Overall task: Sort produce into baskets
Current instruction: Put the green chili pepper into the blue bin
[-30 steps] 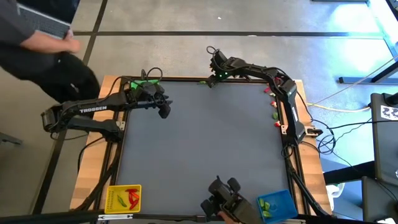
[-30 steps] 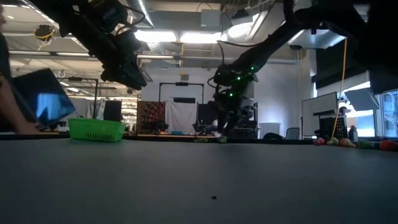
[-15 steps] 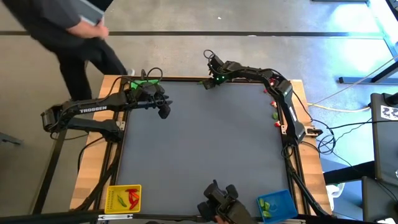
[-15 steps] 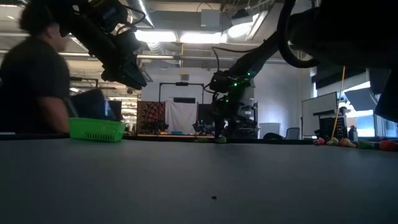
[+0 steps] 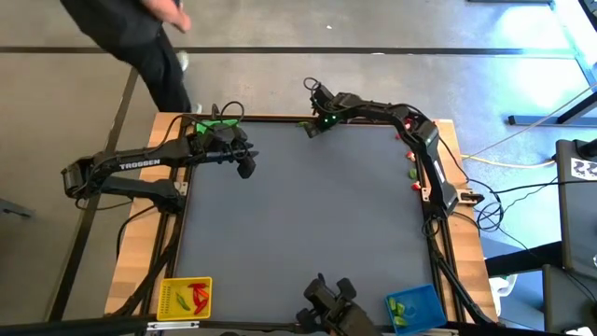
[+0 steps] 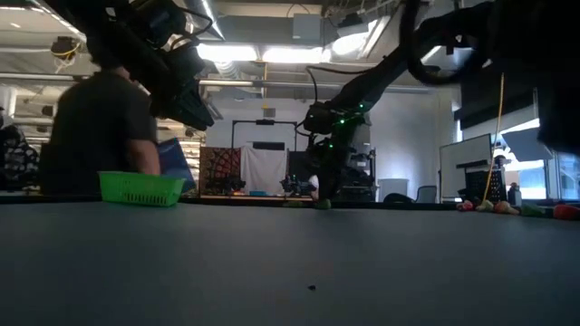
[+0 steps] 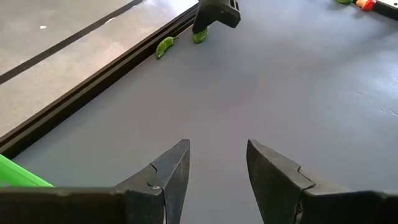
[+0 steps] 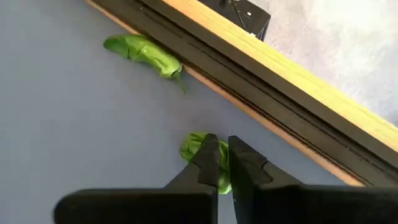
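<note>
My right gripper [image 8: 222, 142] is down at the table's far edge [image 5: 312, 125], shut on a small green produce piece [image 8: 190, 149]. A second green piece [image 8: 143, 52] lies on the mat beside it, against the frame. My left gripper [image 7: 217, 152] hangs open and holds nothing above the mat [image 5: 244, 164], near the green basket [image 5: 216, 123]. The yellow basket [image 5: 185, 297], holding red pieces, and the blue basket [image 5: 415, 308], holding green pieces, stand at the near edge. More produce [image 5: 411, 161] lies along the right edge. My right gripper pinches the green piece between its two fingertips at the piece's edge [image 8: 200, 147]. Most of the piece sticks out to one side of the fingers. The fingers slant down from above. The piece sits low on the mat [image 6: 319, 204] by the far frame.
The raised black frame and wooden border [image 8: 267, 68] run right behind the held piece. A person [image 6: 95, 136] moves past the far left corner behind the green basket [image 6: 140, 188]. The middle of the mat [image 5: 308, 224] is bare.
My right gripper has gone a little toward the table's left edge and down onto the green piece at the far edge. The person behind the table has walked along its far left corner.
</note>
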